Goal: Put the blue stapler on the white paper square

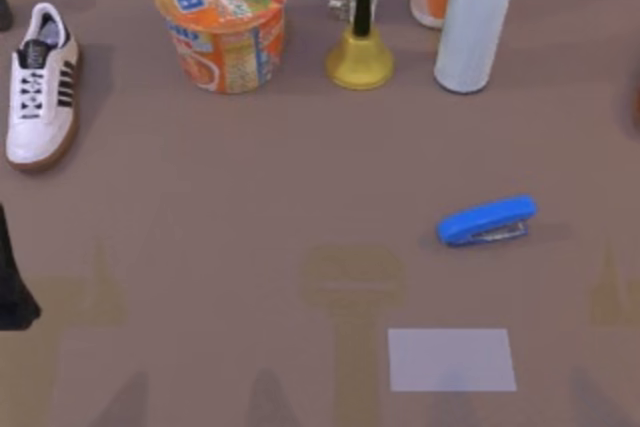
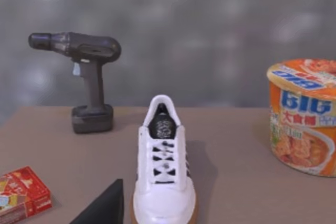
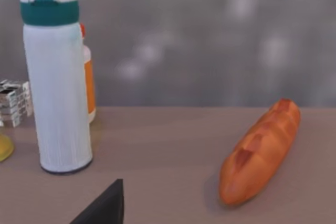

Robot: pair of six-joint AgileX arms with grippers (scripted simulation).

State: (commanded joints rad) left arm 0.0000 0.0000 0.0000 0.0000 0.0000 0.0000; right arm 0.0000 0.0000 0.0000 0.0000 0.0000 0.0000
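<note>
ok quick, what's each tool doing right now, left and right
Left tool: parked at the table's left edge, holding nothing; open or shut cannot be told.
Right tool: out of the top view; cannot be told. The blue stapler lies untouched.

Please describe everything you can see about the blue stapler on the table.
The blue stapler is small, with a rounded, elongated bright blue top that looks like plastic and a silver, metal-looking strip along its lower side. It appears closed and lies on the brown table on the right side, slightly tilted, its right end a little farther back. It lies apart from the white paper square, which is nearer the front edge. Nothing touches it except the table; no gripper is near it.
</note>
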